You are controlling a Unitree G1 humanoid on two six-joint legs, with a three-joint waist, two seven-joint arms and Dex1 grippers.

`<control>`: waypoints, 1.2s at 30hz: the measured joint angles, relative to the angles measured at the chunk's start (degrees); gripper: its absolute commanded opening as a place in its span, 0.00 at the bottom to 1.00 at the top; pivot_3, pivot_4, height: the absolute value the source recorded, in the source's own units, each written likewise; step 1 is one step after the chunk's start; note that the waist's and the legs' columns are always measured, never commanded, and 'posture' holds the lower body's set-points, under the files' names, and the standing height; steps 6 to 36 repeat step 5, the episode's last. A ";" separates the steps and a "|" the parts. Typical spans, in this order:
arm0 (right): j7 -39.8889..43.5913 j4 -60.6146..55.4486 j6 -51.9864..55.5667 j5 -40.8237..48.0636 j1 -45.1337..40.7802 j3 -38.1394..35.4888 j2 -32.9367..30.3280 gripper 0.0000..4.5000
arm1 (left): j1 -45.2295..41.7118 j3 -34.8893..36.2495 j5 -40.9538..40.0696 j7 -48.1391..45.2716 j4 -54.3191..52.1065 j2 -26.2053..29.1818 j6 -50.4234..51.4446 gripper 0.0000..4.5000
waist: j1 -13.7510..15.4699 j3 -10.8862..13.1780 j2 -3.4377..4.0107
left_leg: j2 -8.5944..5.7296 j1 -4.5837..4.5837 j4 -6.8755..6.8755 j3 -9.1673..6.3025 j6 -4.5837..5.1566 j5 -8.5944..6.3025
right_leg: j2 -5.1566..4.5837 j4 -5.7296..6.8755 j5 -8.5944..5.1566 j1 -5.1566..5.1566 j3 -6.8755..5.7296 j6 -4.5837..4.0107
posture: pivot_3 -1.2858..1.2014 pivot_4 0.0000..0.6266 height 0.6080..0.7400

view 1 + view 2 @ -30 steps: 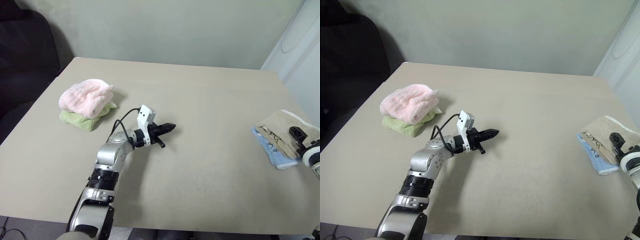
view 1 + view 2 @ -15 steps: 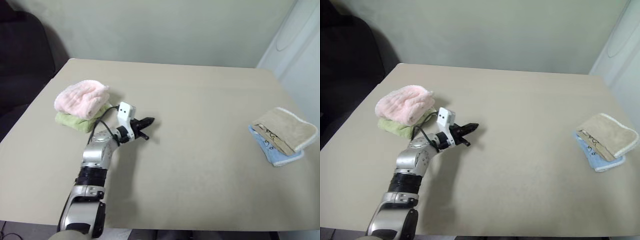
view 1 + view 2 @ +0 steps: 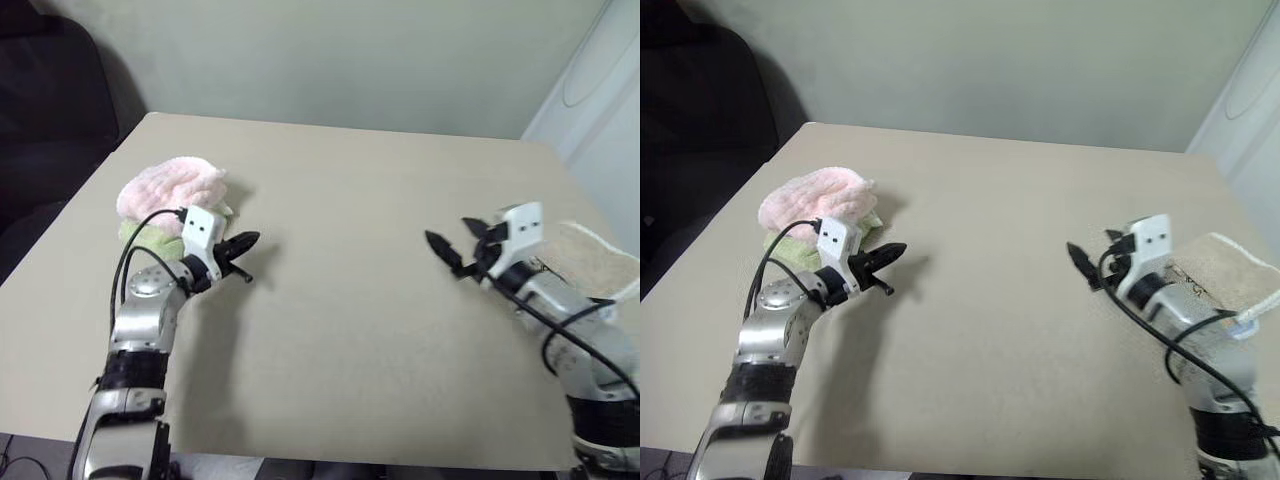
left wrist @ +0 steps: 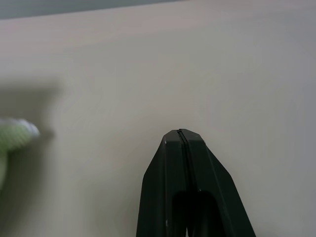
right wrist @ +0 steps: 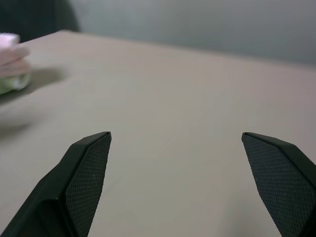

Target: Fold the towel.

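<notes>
Towel (image 3: pixel 600 262) lies folded at the worktop's (image 3: pixel 360 260) right edge behind the right gripper (image 3: pixel 455 243) (fingers spread wide, empty), left gripper (image 3: pixel 243 243) pressed together beside pink cloth (image 3: pixel 170 190).

You can see only part of the towel (image 3: pixel 600 258): the right arm (image 3: pixel 560 310) crosses in front of its near side, and its far end is cut off by the frame edge. The embroidered mark is not readable from here. Beside the towel, whatever lies under it is covered by that arm. Across the table (image 3: pixel 380 200), the green cloth (image 3: pixel 150 236) is mostly buried under the pink cloth (image 3: pixel 170 188), and the left arm's cable hides its near edge. In the left wrist view the green cloth is a blurred sliver cut by the edge.
</notes>
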 measured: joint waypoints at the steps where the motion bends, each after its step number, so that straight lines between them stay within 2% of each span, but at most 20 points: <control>1: 0.55 0.93 -0.41 -1.08 0.07 1.03 0.47 0.99 | 1.17 0.06 -0.37 0.21 -1.73 -0.04 0.78 0.00 | 0.00 0.00 0.00 | 0.01 -0.01 -0.02 0.00 -0.09 -0.02 | 0.00 0.00 0.04 -0.04 -0.01 -0.07 | 0.52 0.24 1.00; 5: 2.00 2.24 -1.92 -3.89 1.52 2.60 2.12 0.99 | 5.06 0.16 -1.77 1.55 -7.22 -0.12 3.57 0.00 | -0.13 0.00 0.00 | 0.05 0.02 -0.07 0.00 -0.49 -0.12 | 0.02 0.06 0.12 -0.10 -0.04 -0.21 | 0.52 0.24 1.00; 36: 2.00 2.24 -1.92 -3.89 1.52 2.60 2.12 0.99 | 5.06 0.16 -1.77 1.55 -7.22 -0.12 3.57 0.00 | -0.13 0.00 0.00 | 0.05 0.02 -0.07 0.00 -0.49 -0.12 | 0.02 0.06 0.12 -0.10 -0.04 -0.21 | 0.52 0.24 1.00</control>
